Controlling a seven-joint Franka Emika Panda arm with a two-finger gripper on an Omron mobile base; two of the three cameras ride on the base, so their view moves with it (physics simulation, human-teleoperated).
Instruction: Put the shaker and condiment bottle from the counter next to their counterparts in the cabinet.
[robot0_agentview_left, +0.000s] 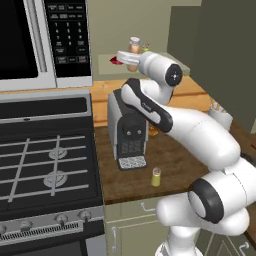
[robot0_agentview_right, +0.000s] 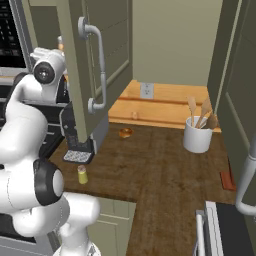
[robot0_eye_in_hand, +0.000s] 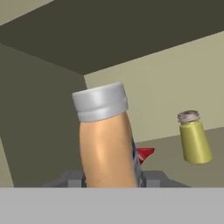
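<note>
While the gripper (robot0_agentview_left: 131, 59) is raised at the cabinet (robot0_agentview_left: 150, 61) shelf, the condiment bottle (robot0_eye_in_hand: 107, 140) appears clamped between its closed fingers, though the contact is hidden. A red item (robot0_eye_in_hand: 145, 153) and a shaker (robot0_eye_in_hand: 194, 138) are seen behind it; another shaker (robot0_agentview_left: 156, 177) stands on the counter (robot0_agentview_right: 165, 165).

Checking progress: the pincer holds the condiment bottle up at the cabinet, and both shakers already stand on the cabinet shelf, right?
Not both. One shaker stands on the counter, as the left base view shows. The pincer does hold the condiment bottle at the cabinet.
</note>
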